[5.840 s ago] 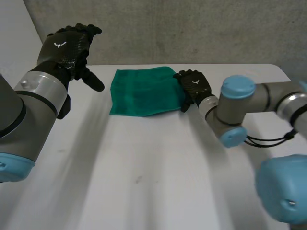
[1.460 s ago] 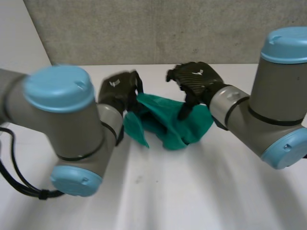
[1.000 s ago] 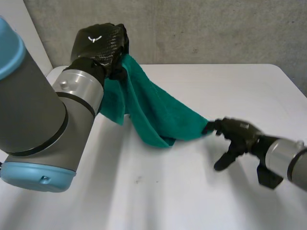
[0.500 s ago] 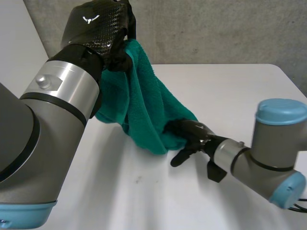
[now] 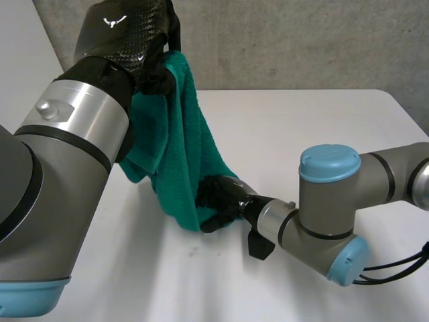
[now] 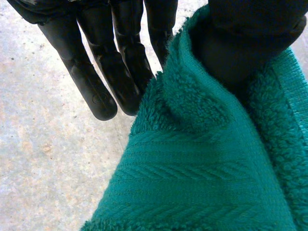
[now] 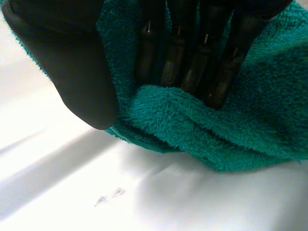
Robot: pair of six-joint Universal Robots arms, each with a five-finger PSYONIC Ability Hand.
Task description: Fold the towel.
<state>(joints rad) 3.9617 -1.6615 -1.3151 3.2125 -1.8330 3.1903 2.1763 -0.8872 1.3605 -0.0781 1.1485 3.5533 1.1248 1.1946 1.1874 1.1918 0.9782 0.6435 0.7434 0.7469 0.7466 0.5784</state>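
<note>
Left hand (image 5: 127, 33) is the big thing here, up high at about 11 o'clock in the head view. It has a glossy black woven-look shell and is pinching the top edge of the green towel (image 5: 177, 154) under its thumb (image 6: 250, 38). The towel is fluffy terry with a flat ribbed band, hanging in a long drape. Right hand (image 5: 221, 198) sits low at the towel's 5 o'clock end, fingers (image 7: 192, 62) curled into the bunched cloth. White smooth table (image 5: 322, 127), rough grey wall (image 5: 301, 40) behind.
</note>
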